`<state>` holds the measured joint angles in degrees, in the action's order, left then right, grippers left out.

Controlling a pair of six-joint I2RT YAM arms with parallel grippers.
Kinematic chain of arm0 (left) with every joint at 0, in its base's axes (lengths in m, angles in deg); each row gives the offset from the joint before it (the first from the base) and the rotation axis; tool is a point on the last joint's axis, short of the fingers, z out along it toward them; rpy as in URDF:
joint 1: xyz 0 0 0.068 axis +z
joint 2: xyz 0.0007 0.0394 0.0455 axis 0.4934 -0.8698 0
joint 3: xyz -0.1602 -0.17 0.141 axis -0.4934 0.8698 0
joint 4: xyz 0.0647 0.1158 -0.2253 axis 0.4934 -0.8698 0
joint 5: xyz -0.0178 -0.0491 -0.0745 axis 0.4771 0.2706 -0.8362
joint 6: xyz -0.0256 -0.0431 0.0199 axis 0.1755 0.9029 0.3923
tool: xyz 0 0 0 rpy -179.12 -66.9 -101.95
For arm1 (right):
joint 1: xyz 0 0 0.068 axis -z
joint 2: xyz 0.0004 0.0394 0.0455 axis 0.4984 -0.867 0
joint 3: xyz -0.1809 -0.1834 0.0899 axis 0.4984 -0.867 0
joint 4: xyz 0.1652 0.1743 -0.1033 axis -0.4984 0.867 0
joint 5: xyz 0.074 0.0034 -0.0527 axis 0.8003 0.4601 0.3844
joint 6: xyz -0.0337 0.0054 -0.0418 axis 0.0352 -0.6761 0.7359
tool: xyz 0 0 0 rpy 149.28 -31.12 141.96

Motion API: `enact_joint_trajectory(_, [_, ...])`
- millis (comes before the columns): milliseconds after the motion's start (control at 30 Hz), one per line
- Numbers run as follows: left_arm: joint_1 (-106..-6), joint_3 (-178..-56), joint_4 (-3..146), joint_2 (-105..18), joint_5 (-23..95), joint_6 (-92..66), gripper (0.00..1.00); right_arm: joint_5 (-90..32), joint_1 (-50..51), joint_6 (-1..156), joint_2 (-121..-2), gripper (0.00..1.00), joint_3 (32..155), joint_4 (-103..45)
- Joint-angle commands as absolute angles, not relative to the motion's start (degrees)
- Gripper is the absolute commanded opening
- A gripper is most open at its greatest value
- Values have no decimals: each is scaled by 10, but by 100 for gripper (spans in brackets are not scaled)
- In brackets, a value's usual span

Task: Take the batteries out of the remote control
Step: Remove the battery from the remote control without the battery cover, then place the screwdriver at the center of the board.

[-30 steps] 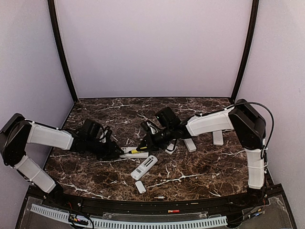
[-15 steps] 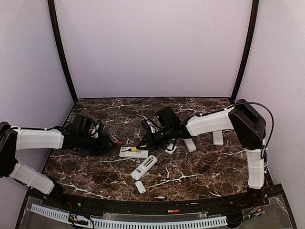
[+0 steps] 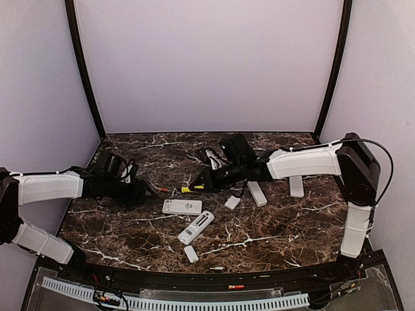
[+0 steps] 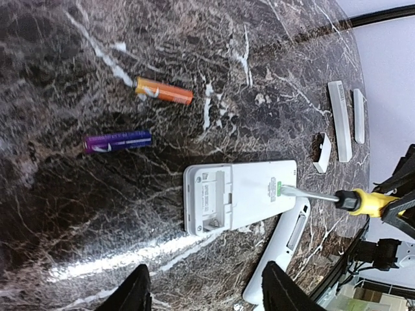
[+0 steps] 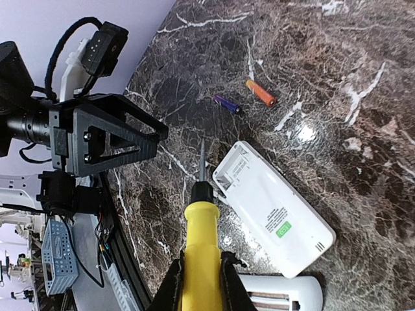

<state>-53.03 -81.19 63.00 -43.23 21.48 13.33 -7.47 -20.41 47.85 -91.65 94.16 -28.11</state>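
A white remote (image 4: 240,196) lies back-up with its battery bay open; I see a spring and no battery inside. It also shows in the top view (image 3: 182,207) and the right wrist view (image 5: 272,207). An orange battery (image 4: 163,91) and a purple-blue battery (image 4: 118,140) lie on the table just left of it, and both show in the right wrist view (image 5: 260,93) (image 5: 227,103). My left gripper (image 4: 207,299) is open and empty, left of the remote (image 3: 146,188). My right gripper (image 5: 202,275) is shut on the yellow-handled screwdriver (image 5: 202,240), whose tip hovers above the remote's open end.
A second white remote (image 3: 196,227) lies in front of the first. Small white covers lie at the front (image 3: 190,253) and to the right (image 3: 232,202) (image 3: 257,193) (image 3: 296,186). A small battery (image 3: 217,267) lies near the table's front edge.
My left gripper has drawn back leftwards from the remote, and an orange battery now lies on the table ahead of it. My right gripper has lifted the screwdriver back off the remote.
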Motion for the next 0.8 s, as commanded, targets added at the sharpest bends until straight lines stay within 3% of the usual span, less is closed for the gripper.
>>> enact_joint_trajectory(0, [-505,-863,557,-399,231,79,60,-170,-207,513,-839,0,909,-260])
enact_joint_trajectory(367, [-417,-1052,411,-387,253,-67,79,-411,-194,485,-740,0,817,-180])
enact_joint_trajectory(633, [-377,-1071,446,-372,299,-86,82,-467,-179,455,-768,0,788,-195])
enact_joint_trajectory(767, [-377,-1052,469,-359,324,-91,82,-433,-156,473,-790,0,787,-237])
